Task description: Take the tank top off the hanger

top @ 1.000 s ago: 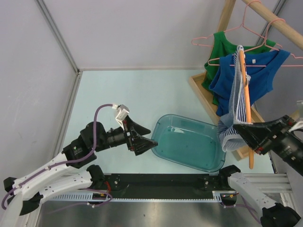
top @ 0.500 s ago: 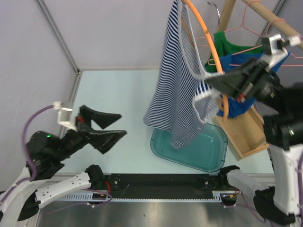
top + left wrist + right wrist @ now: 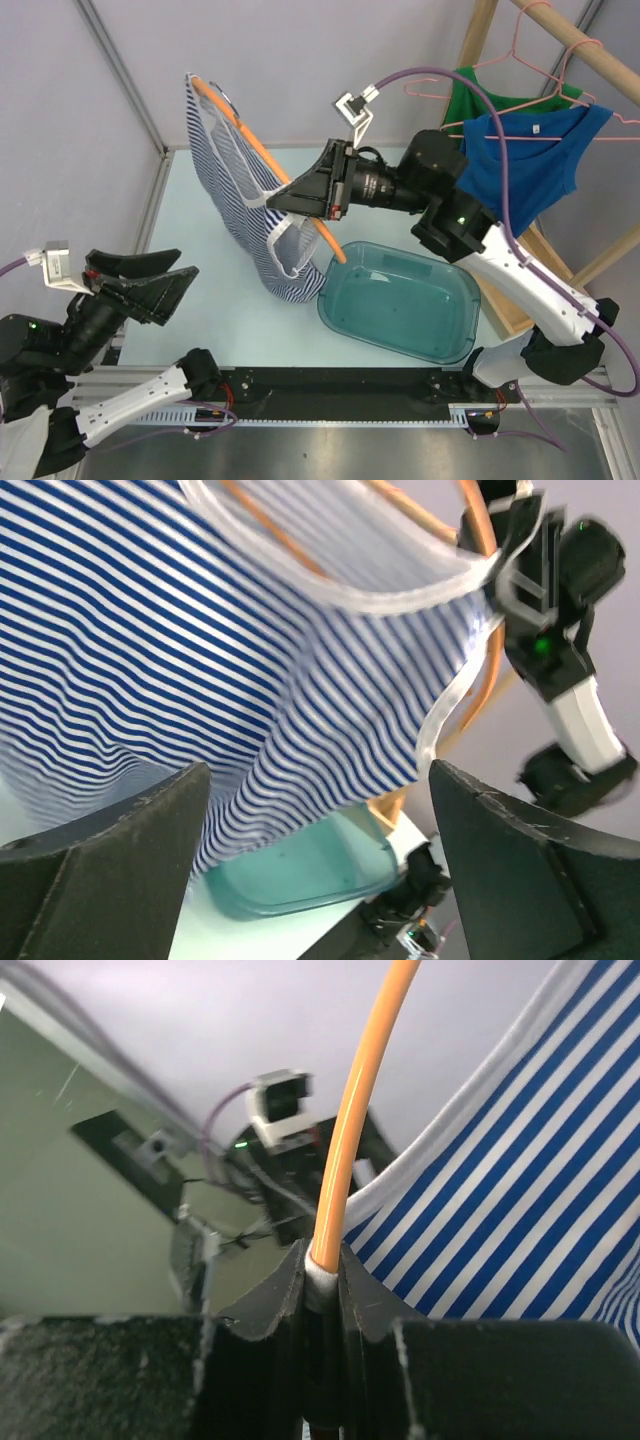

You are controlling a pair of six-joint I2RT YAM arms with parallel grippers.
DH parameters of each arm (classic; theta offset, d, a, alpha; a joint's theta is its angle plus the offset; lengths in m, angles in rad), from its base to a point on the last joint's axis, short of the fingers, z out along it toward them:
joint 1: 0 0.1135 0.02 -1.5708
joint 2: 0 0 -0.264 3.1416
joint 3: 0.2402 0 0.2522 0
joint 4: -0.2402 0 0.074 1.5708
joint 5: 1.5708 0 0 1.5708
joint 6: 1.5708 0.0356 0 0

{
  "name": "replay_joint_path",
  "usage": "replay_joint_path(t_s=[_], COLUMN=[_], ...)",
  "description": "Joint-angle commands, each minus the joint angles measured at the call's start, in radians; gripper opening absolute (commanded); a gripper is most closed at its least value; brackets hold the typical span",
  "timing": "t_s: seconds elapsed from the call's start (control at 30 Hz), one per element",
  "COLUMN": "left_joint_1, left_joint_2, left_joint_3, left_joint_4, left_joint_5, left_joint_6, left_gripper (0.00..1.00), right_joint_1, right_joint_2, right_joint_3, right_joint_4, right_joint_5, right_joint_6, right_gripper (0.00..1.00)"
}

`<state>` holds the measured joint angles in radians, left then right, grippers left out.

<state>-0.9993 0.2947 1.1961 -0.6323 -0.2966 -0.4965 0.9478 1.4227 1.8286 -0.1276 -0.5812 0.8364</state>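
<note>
Top external view: nearest the bases, the left gripper [image 3: 185, 264] is hovering above the table [image 3: 210, 320] at the left, its black fingers spreading wide and touching nothing. Left wrist view is looking between those fingers at blue and white stripes filling most of the frame. Beyond it, a clear teal bin [image 3: 400, 310] is sitting on the table to the right. The striped tank top [image 3: 235, 180] is hanging on the orange hanger [image 3: 362, 1110], with the hem dangling just beside the bin's left rim; whether it is touching the table I cannot tell. The right gripper [image 3: 285, 197] is reaching in from the right with its jaws pinching the hanger's orange rod, as the right wrist view is showing up close. Farthest back at the right, a blue tank top [image 3: 520, 160] and a green top [image 3: 470, 95] are hanging from a wooden rail [image 3: 580, 45]. The blue one is carrying a small white neck label [image 3: 537, 131], with writing too small to read
</note>
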Motion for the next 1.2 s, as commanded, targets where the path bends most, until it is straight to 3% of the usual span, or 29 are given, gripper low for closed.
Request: replay_joint_path(t_s=[0.0, 0.1, 0.23, 0.33, 0.43, 0.47, 0.57, 0.8, 1.03, 1.17], left_joint_1=[0.004, 0.004, 0.004, 0.004, 0.005, 0.007, 0.043, 0.351, 0.393, 0.425], left_joint_2=[-0.017, 0.033, 0.267, 0.354, 0.388, 0.406, 0.44, 0.442, 0.497, 0.531], left_joint_3=[0.039, 0.057, 0.156, 0.2, 0.194, 0.191, 0.192, 0.108, 0.132, 0.143], left_joint_4=[-0.142, -0.213, -0.355, -0.385, -0.282, -0.264, -0.221, -0.09, -0.009, -0.003], left_joint_5=[-0.139, -0.225, -0.398, -0.429, -0.409, -0.397, -0.275, 0.184, 0.254, 0.249], left_joint_6=[-0.002, 0.012, 0.032, 0.055, 0.104, 0.113, 0.121, 0.116, 0.113, 0.125], left_gripper=[0.93, 0.9, 0.88, 0.86, 0.71, 0.65, 0.62, 0.64, 0.64, 0.59], right_joint_1=[-0.003, -0.006, -0.014, -0.018, -0.021, -0.02, -0.02, -0.027, -0.03, -0.03], right_joint_2=[-0.019, -0.033, -0.079, -0.154, -0.235, -0.254, -0.326, -0.439, -0.461, -0.464], right_joint_3=[-0.153, -0.273, -0.426, -0.535, -0.623, -0.643, -0.712, -0.759, -0.762, -0.761], right_joint_4=[0.233, 0.284, 0.316, 0.338, 0.344, 0.355, 0.364, 0.345, 0.327, 0.333], right_joint_5=[0.135, 0.107, 0.023, -0.008, -0.034, -0.035, -0.04, -0.048, -0.081, -0.098], right_joint_6=[-0.014, 0.0, -0.006, -0.014, -0.003, 0.001, 0.027, 0.044, 0.047, 0.053], right_gripper=[0.0, 0.0, 0.0, 0.0, 0.0, 0.0, 0.0, 0.0, 0.0, 0.0])
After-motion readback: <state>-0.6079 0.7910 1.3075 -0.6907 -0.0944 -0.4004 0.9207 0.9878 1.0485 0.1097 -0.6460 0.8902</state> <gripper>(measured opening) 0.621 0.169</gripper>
